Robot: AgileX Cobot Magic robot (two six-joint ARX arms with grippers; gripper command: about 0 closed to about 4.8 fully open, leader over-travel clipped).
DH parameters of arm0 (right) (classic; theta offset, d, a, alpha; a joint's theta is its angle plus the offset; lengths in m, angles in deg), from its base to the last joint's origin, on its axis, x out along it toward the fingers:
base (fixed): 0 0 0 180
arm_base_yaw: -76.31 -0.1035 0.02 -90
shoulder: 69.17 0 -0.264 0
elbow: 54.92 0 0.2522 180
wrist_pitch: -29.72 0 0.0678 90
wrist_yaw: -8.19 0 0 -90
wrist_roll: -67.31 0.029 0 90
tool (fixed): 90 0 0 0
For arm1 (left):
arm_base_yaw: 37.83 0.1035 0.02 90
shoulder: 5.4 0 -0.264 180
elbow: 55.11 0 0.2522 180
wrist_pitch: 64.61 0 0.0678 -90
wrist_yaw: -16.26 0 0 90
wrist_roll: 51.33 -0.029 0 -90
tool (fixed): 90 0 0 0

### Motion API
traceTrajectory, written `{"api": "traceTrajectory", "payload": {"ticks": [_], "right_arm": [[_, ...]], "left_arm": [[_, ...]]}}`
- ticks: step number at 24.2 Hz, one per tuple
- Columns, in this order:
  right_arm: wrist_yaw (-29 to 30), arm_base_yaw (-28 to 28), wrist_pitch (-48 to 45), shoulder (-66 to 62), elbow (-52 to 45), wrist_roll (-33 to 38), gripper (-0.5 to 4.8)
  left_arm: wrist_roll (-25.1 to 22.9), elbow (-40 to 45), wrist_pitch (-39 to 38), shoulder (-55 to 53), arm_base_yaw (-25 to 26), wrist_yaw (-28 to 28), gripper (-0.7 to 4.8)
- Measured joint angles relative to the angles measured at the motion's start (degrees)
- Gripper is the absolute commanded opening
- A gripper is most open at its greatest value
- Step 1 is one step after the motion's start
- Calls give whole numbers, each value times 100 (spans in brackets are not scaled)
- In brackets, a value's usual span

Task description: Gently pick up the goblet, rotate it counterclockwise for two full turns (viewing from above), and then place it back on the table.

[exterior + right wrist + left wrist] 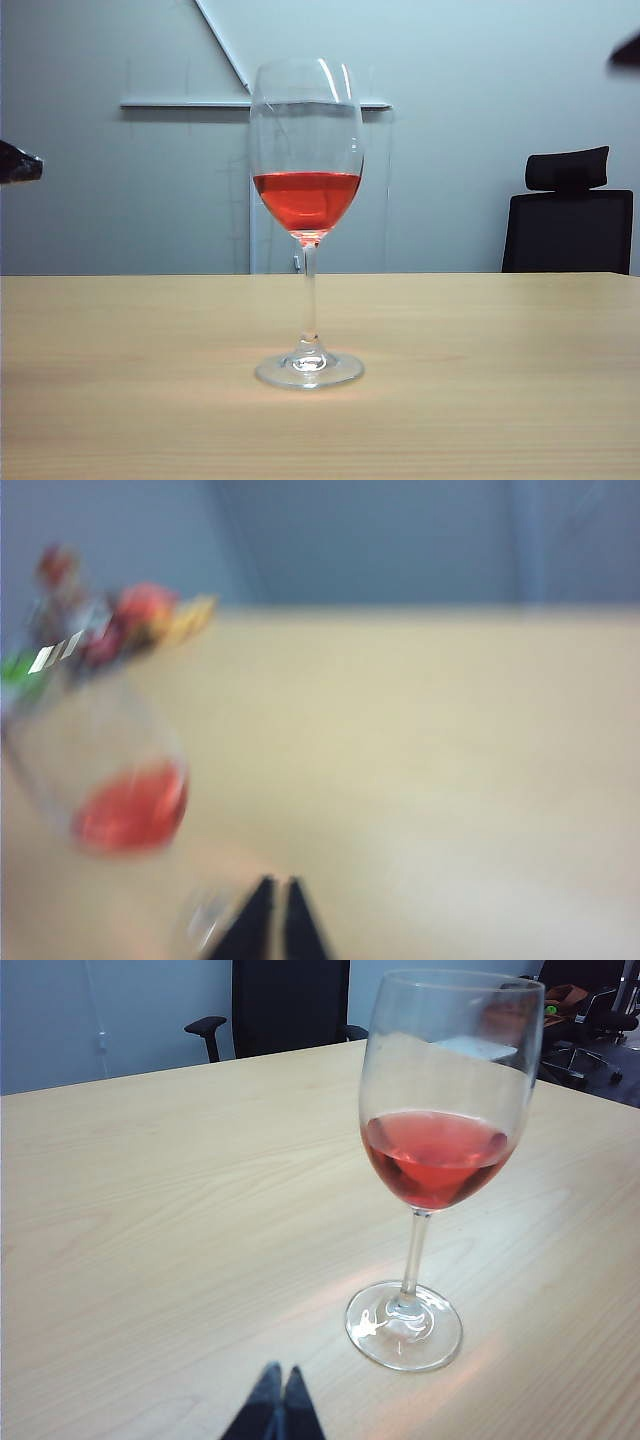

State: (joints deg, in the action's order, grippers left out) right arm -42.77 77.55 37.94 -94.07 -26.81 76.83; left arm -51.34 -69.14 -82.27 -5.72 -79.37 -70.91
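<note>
The goblet (308,225) stands upright near the middle of the table (120,400), its bowl roughly a third full of red liquid (306,198), its thin stem rising from a round foot set flat on the wood. Nothing touches it.

In the left wrist view the left gripper (277,1405) shows only as two dark fingertips pressed together, holding nothing, well above the tabletop and well away from the glass. The right wrist view is heavily blurred; the right gripper (268,920) also has its fingertips drawn together and empty, with the goblet (110,780) off to one side and apart from it. In the exterior view, dark shapes at the left edge (18,162) and the upper right corner (626,50) are probably parts of the arms, well away from the glass.

The step in hand looks like the approach: the pickup has not begun. The next move calls for one gripper to part its fingers wide enough for the stem or lower bowl, line up squarely, and close softly, since the tall, top-heavy glass would tip or spill at a sideways nudge.
</note>
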Motion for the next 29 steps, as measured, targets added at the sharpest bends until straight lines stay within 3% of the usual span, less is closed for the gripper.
{"api": "traceTrajectory", "payload": {"ticks": [2, 3, 5, 6, 9, 16, 24, 29], "right_arm": [[98, -437, 59, -798, 55, -293, 280], [13, -737, 28, -1084, 85, -505, 370], [-459, -1537, -282, -1812, 131, -1108, 462], [-841, -2072, -446, -2247, 122, -1403, 473], [-1327, -2811, -1209, -3117, 105, -1897, 473], [-1123, -2900, -4496, -5552, 179, -1622, 472], [-468, -2903, -5665, -6924, 621, -1167, 470], [-186, -2903, -5807, -7254, 868, -1119, 458]], "left_arm": [[0, 0, 0, 0, 0, -2, -5], [0, 0, -2, 0, 0, 0, -5], [0, 0, -2, 0, 0, -2, -5], [0, 0, 0, 0, 0, 0, -5], [0, 0, -2, 0, 0, 0, -5], [0, 0, -11, 0, 0, -2, -5], [0, 0, -17, 0, 0, -2, -5], [0, 0, -17, 0, -2, -2, -5]]}}
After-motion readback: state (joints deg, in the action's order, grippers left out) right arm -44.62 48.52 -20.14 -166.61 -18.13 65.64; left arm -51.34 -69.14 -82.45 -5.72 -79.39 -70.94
